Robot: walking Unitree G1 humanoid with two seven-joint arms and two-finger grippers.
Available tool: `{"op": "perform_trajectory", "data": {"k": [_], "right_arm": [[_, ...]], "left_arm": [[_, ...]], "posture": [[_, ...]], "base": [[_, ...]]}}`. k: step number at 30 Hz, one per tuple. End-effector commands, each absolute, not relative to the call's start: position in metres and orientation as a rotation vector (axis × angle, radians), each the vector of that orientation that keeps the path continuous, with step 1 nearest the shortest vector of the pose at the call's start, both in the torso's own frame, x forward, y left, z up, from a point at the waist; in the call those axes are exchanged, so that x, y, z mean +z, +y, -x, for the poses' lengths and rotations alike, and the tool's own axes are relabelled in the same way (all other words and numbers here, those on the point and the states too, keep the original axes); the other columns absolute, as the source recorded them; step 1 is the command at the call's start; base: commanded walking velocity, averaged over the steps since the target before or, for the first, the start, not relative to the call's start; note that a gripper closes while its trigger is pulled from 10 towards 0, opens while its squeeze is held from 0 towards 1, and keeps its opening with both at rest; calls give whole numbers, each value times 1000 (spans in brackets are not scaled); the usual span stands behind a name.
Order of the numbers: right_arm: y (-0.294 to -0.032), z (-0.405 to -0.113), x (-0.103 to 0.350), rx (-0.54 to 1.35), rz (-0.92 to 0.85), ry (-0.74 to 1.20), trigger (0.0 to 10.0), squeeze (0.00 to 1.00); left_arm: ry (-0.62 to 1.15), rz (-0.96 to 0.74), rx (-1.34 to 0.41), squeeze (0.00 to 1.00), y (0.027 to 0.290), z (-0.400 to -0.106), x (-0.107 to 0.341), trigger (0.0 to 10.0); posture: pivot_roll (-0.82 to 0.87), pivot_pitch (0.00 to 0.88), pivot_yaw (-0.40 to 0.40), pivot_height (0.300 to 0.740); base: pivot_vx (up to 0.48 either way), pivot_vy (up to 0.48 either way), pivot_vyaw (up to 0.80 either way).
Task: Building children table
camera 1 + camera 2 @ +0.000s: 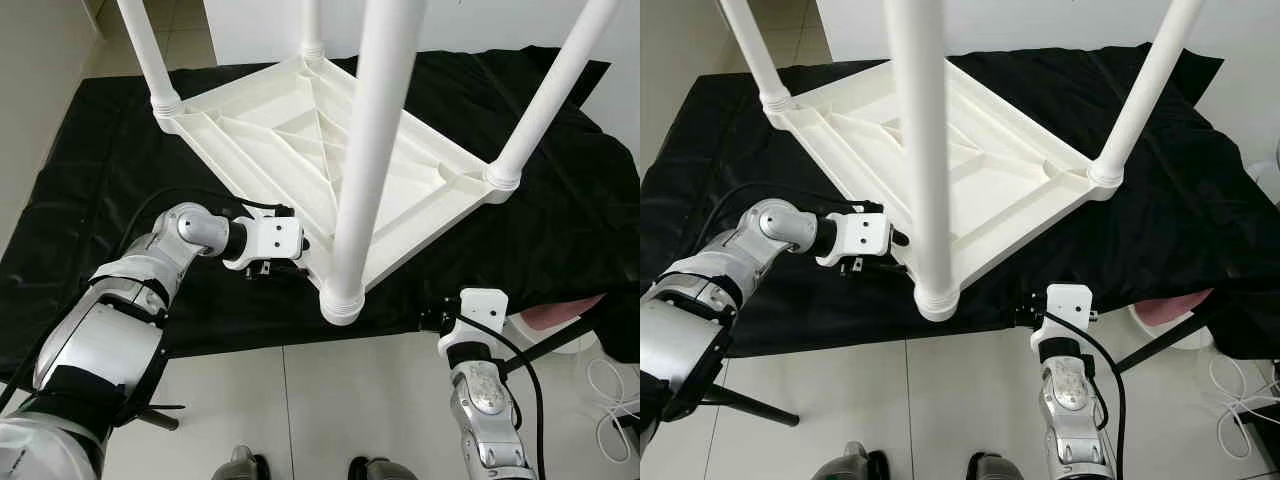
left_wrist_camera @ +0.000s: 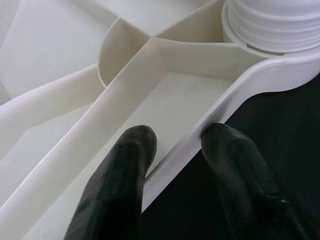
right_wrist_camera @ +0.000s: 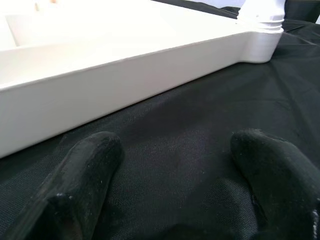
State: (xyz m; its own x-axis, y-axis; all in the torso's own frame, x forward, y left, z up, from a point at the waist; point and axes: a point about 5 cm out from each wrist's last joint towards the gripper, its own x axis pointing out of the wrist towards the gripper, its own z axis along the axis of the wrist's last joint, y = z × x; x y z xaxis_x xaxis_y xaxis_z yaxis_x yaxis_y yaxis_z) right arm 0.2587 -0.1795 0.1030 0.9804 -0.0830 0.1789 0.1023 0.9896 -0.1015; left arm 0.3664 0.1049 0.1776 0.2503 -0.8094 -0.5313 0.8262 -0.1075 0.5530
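Table top [image 1: 300, 150], white moulded plastic, lies upside down on the black cloth [image 1: 90, 200] spread over a table, ribbed underside facing up. We count four white legs seated in the corner sockets: the near leg [image 1: 375, 150], the right leg [image 1: 555, 90], the far-left leg [image 1: 145, 50] and a far one [image 1: 312, 25] partly cut off by the frame. All stand roughly upright in their collars; we cannot tell from these views whether each is screwed fully home.

Left gripper [image 2: 175, 142] is at the near edge of the top, just beside the near leg's socket. Its fingers [image 2: 125, 165] straddle the rim wall, one inside the tray, one outside over the cloth. We judge it open, not pinched onto the rim.

Right gripper [image 3: 175, 150] hangs low over the cloth near the front edge, fingers spread apart, holding nothing, clear of the rim.

Assessment: leg fitting looks complete. What remains, as we judge it, is checking tightness and turning the table onto its feet; the gripper astride the rim suggests that is in hand.

Pink-and-white item [image 1: 560, 320] at the right, unidentified.
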Motion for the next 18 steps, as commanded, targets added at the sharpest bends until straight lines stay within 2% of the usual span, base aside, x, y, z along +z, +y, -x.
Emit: {"op": "perform_trajectory", "data": {"k": [1, 4, 5, 9, 12, 13, 14, 15, 17, 18], "right_arm": [[-180, -256, 98, -97, 113, -146, 10000, 0], [-181, -256, 98, -97, 117, -143, 10000, 0], [-181, -256, 98, -96, 117, -141, 10000, 0], [-181, -257, 98, -94, 116, -139, 10000, 0], [-181, -258, 99, -94, 117, -138, 10000, 0], [-182, -258, 99, -95, 119, -138, 10000, 0], [-182, -259, 99, -94, 118, -138, 10000, 0], [-182, -260, 99, -92, 119, -137, 10000, 0], [-182, -260, 100, -90, 121, -137, 10000, 0], [-182, -261, 100, -89, 121, -138, 10000, 0]], "left_arm": [[125, -897, -1416, 0, 112, -363, 163, 0], [135, -869, -1430, 0, 113, -363, 166, 0], [137, -869, -1428, 0, 114, -364, 166, 863], [139, -850, -1428, 0, 115, -363, 166, 588], [151, -809, -1445, 0, 118, -358, 156, 0], [145, -804, -1445, 0, 118, -357, 153, 2314], [137, -796, -1433, 0, 118, -357, 152, 8941], [145, -779, -1434, 0, 117, -357, 152, 10000], [148, -762, -1438, 0, 116, -358, 154, 10000], [156, -736, -1435, 365, 115, -360, 157, 10000]], "posture": [[-52, 144, 79, 740], [-45, 152, 75, 740], [-43, 154, 73, 740], [-42, 156, 71, 740], [-39, 159, 60, 740], [-39, 159, 60, 740], [-39, 160, 58, 740], [-38, 162, 57, 740], [-36, 162, 54, 740], [-35, 163, 53, 740]], "base": [[0, 0, 0], [0, 0, 0], [0, 0, 0], [0, 0, 0], [0, 0, 0], [0, 0, 0], [0, 0, 0], [0, 0, 0], [0, 0, 0], [0, 0, 0]]}}
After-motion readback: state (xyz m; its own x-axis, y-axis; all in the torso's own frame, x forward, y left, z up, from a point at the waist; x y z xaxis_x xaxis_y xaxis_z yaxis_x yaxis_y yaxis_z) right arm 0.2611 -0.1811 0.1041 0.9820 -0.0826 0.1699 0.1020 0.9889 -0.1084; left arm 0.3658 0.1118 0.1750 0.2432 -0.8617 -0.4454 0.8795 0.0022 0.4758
